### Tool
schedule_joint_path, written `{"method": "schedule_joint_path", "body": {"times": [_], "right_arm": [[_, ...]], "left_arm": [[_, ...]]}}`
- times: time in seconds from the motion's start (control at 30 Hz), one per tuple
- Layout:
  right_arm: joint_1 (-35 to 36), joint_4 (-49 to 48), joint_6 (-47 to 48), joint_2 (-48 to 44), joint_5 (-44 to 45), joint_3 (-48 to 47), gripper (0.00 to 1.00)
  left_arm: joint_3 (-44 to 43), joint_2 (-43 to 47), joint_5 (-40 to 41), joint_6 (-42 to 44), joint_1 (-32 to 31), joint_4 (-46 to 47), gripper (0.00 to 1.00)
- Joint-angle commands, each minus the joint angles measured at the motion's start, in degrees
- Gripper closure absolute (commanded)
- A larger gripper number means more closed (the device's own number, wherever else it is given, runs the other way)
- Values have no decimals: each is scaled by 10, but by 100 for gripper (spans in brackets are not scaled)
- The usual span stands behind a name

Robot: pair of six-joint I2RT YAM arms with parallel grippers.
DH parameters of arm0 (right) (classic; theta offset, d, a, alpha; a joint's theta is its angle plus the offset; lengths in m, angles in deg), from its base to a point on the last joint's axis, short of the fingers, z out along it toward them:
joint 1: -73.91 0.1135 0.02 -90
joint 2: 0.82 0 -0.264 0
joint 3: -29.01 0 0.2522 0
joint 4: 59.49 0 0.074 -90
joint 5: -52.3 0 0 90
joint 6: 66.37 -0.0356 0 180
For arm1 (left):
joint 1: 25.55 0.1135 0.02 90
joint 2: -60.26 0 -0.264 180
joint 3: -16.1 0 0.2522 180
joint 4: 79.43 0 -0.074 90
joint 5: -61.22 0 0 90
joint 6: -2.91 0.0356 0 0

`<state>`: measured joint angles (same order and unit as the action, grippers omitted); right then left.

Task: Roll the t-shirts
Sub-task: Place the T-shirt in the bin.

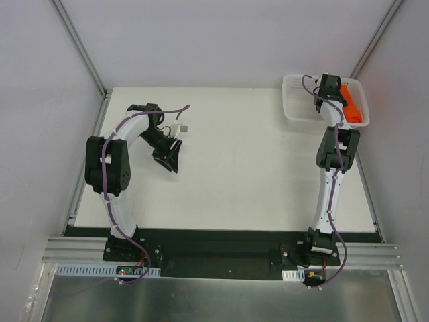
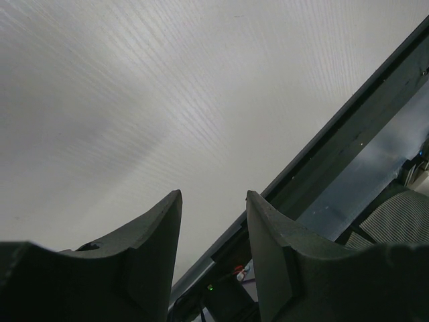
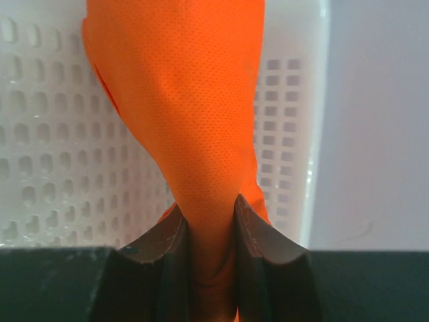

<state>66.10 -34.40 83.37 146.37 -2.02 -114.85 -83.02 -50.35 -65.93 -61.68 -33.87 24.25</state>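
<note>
The orange-red t-shirt (image 1: 352,102) lies bunched in the white mesh basket (image 1: 292,100) at the table's back right corner. My right gripper (image 1: 328,86) reaches over the basket and is shut on a fold of the t-shirt (image 3: 194,121); the cloth is pinched between its fingers (image 3: 258,231), seen close in the right wrist view as right gripper (image 3: 209,208). My left gripper (image 1: 171,159) hovers over the left part of the table, far from the shirt. It is open, and in the left wrist view nothing sits between the left gripper (image 2: 213,196) tips.
The basket's perforated wall (image 3: 53,147) fills the space behind the shirt in the right wrist view. A small white piece is fixed to the wrist of the left arm. A metal frame rail (image 2: 348,127) borders the table.
</note>
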Motion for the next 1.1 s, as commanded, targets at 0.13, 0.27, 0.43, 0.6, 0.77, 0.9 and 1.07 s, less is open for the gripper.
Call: {"method": "schedule_joint_path", "body": {"times": [0.13,0.27,0.43,0.6,0.77,0.9,1.07], "right_arm": [[-2,102,-53,58,20,-81,99],[-3,111,-54,67,20,-81,99],[-1,99,-49,67,20,-82,94],[8,62,-20,47,37,-66,38],[16,19,7,2,33,-31,15],[27,23,10,-32,-1,3,4],[49,54,-30,-87,-41,41,4]], "left_arm": [[-10,0,10,12,-17,-23,57],[-9,-4,13,10,-23,-24,57],[-14,-8,11,11,-28,-24,57],[-24,-14,8,12,-28,-24,57],[-36,-21,-2,12,-28,-23,57],[-45,-25,-9,10,-28,-19,57],[-53,-22,-10,10,-28,-15,57]]}}
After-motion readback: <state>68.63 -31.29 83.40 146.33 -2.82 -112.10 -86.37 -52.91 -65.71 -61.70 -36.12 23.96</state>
